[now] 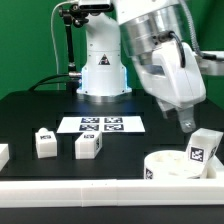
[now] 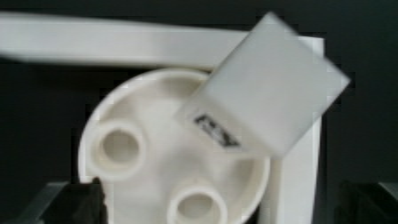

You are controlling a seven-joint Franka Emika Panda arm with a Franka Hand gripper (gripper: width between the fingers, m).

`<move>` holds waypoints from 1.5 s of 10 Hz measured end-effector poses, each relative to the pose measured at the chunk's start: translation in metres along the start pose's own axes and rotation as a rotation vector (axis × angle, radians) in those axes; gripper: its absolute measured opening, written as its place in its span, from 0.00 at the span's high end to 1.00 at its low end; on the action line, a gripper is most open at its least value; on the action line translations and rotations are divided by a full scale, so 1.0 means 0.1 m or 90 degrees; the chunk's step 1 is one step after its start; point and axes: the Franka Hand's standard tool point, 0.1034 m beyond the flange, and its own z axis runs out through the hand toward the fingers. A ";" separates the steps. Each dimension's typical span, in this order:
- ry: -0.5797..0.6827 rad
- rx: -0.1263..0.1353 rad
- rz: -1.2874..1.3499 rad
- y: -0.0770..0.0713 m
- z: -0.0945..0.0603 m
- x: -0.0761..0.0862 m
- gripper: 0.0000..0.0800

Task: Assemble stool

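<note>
The round white seat [image 1: 168,165] lies at the exterior view's front right, its holes showing in the wrist view [image 2: 151,160]. One white tagged leg [image 1: 203,150] leans tilted on the seat's right rim; in the wrist view [image 2: 267,85] it lies across the seat's edge. My gripper [image 1: 185,120] hangs just above and left of that leg, apart from it. In the wrist view my gripper [image 2: 217,208] is open and empty, its dark fingers [image 2: 71,200] wide apart over the seat. Two more legs [image 1: 43,142] [image 1: 88,145] lie at the front left.
The marker board [image 1: 101,125] lies mid-table before the robot base [image 1: 103,70]. A white rail [image 1: 70,190] runs along the front edge and also shows in the wrist view [image 2: 107,40]. Another white part [image 1: 3,155] sits at the far left edge.
</note>
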 end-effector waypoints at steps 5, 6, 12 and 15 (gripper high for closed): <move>0.005 -0.014 -0.245 0.04 0.03 0.04 0.19; 0.011 -0.047 -0.359 0.11 0.05 0.08 0.19; 0.020 -0.177 -0.560 0.48 -0.06 0.65 0.19; 0.022 -0.178 -0.546 0.48 -0.05 0.63 0.19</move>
